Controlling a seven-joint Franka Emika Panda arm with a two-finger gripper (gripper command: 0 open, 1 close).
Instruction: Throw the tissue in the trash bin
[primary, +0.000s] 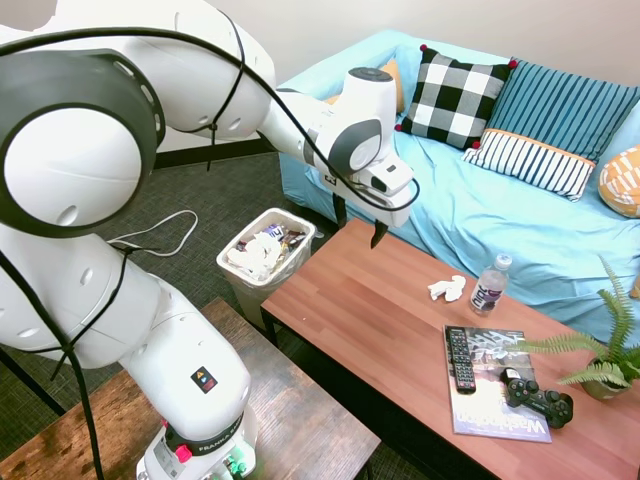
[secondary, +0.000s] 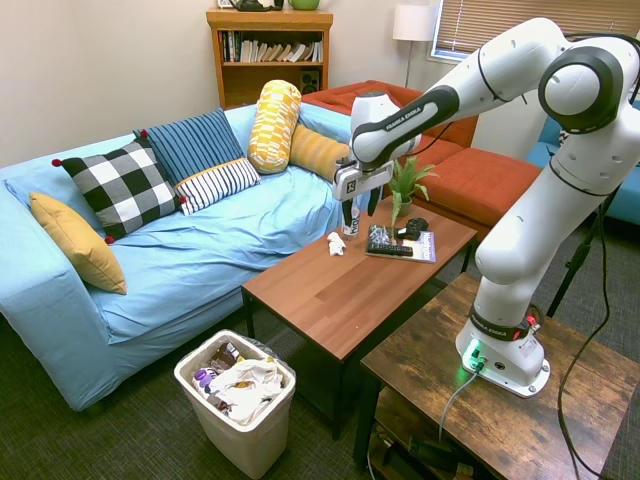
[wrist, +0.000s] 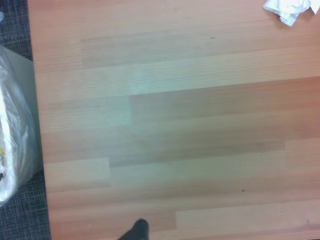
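Note:
The tissue (primary: 447, 289) (secondary: 337, 243) is a small crumpled white wad lying on the reddish wooden coffee table (primary: 370, 310) (secondary: 340, 295), beside a clear water bottle (primary: 490, 284). My gripper (primary: 360, 225) (secondary: 360, 210) hangs open and empty above the table, between the tissue and the table end nearest the bin. The white trash bin (primary: 245, 290) (secondary: 235, 440) stands on the carpet just past that end, lined with a clear bag and holding rubbish. In the wrist view the tissue (wrist: 289, 9) shows at one corner and the bin's bag (wrist: 15, 100) at the opposite edge.
A magazine (primary: 490, 405) with a remote (primary: 460, 358) and a black game controller (primary: 538, 397) lies further along the table, next to a potted fern (primary: 605, 360). A blue sofa (primary: 480, 210) with cushions runs behind it. A darker side table (primary: 290, 420) stands nearby.

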